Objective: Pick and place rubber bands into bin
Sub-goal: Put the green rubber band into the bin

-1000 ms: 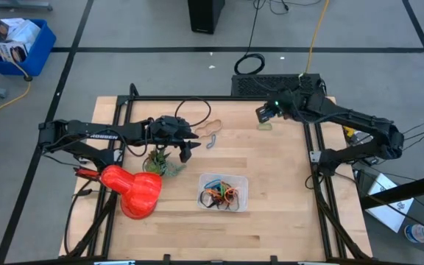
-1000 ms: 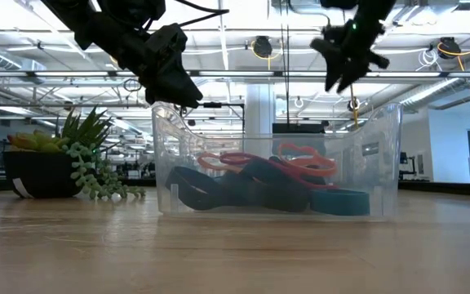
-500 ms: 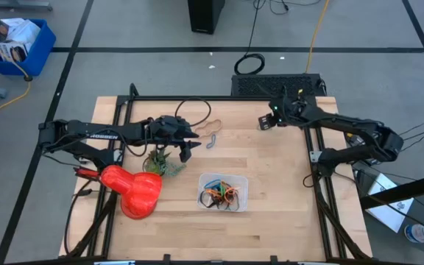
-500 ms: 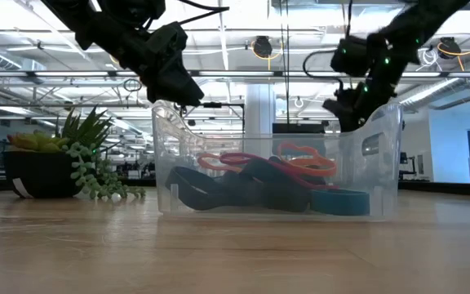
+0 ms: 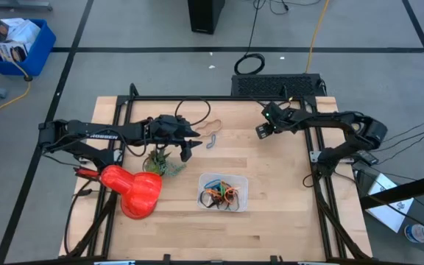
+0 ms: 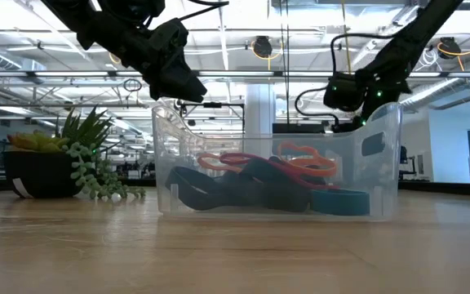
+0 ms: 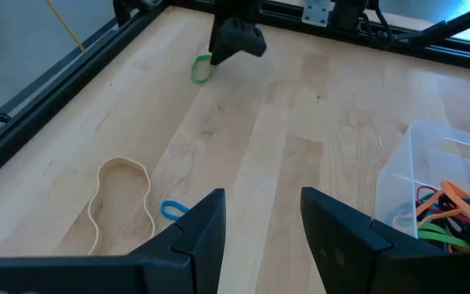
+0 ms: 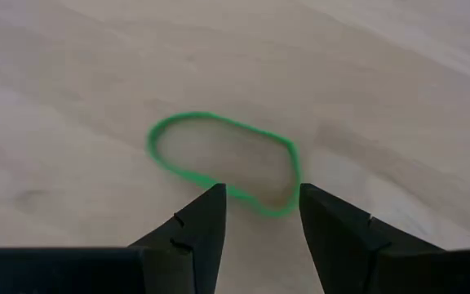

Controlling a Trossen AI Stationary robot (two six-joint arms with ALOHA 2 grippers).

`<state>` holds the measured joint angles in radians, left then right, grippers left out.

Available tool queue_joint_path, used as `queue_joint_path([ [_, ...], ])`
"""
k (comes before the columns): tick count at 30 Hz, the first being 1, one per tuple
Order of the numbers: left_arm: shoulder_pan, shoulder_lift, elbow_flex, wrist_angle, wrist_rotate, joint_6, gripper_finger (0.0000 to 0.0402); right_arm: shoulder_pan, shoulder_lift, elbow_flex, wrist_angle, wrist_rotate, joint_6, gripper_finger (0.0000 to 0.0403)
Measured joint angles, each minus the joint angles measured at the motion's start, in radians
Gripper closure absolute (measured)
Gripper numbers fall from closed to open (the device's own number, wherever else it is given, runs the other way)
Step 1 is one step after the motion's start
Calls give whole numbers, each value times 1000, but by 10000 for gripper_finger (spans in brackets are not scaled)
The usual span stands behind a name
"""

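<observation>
Your right tool (image 8: 258, 214) has dropped low over the green band (image 8: 223, 163) near the tabletop's (image 5: 271, 191) far right edge, fingers parted, empty. Your left tool (image 7: 258, 214) stays open above the tan band (image 7: 121, 196). The bin (image 5: 224, 191) is unmoved.

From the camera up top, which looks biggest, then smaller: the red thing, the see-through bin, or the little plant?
1. red thing, largest
2. bin
3. plant, though the left arm partly covers it, so bin versus plant is unsure.
</observation>
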<state>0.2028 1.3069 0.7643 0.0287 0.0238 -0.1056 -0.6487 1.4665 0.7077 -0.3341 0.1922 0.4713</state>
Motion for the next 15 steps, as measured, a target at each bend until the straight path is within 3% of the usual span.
queue_joint_path([
  [4,0,0,0,0,0,-1,233,-4,36,0,3,74,18,261],
  [15,0,0,0,-1,0,-1,233,-60,40,1,8,-41,41,318],
])
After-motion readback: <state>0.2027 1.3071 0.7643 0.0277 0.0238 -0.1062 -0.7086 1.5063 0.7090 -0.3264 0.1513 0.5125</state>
